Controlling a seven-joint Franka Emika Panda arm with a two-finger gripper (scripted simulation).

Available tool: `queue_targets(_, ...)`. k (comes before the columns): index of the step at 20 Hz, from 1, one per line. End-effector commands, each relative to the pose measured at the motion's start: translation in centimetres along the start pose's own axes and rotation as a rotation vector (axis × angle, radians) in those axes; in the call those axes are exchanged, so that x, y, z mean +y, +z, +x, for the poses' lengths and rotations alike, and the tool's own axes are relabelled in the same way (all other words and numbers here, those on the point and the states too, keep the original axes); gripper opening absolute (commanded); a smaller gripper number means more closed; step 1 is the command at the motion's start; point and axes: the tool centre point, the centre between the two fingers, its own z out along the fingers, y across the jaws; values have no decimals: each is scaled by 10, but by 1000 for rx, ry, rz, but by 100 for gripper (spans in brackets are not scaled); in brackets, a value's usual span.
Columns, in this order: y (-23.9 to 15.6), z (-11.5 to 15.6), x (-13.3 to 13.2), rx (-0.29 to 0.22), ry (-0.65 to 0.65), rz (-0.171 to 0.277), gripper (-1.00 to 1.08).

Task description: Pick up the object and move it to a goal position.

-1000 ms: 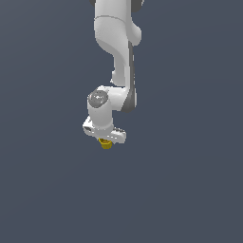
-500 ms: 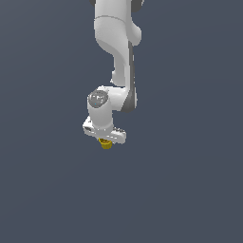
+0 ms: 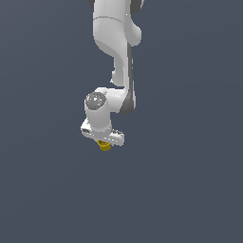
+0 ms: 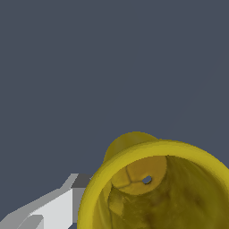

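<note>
Yellow is all I have to steer by here: the little yellow cup (image 3: 104, 145) sits tucked right under my tool (image 3: 103, 136), only its lower part poking out below the white crossbar in the exterior view. In the wrist view the cup (image 4: 156, 188) fills the near corner, its round rim wide toward the camera and its body tapering away to a small base with a tiny hole in it, so I read it as held mouth-up toward the wrist, base pointing down and away. One pale finger (image 4: 53, 208) shows just beside the rim, touching or nearly so; the other finger I cannot see. From that, I judge the tool to be spread wide around the cup, gripping it at or near the rim, though the actual contact is hidden. That grip makes sense to me: the cup is far smaller than the tool, and the rim is the widest part to pinch. Around it there is nothing but flat grey-blue; I cannot make out any tabletop edge or shadow, so I cannot tell whether the cup is lifted or resting. The arm (image 3: 116, 52) hangs straight down from above with the wrist bent over the cup. No goal marker shows in either view.
</note>
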Motion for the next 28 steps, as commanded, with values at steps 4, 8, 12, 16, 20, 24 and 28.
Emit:
queue_targets(4, -4, 21, 5, 2, 0, 0, -100)
queue_targets(8, -8, 42, 10, 2, 0, 0, -100)
queue_targets(12, -11, 64, 16, 2, 0, 0, -100)
queue_targets(16, -15, 85, 21, 2, 0, 0, -100)
queue_targets(20, -17, 101, 24, 2, 0, 0, -100)
queue_targets(24, -19, 112, 27, 2, 0, 0, -100)
queue_targets(28, -20, 119, 28, 2, 0, 0, -100)
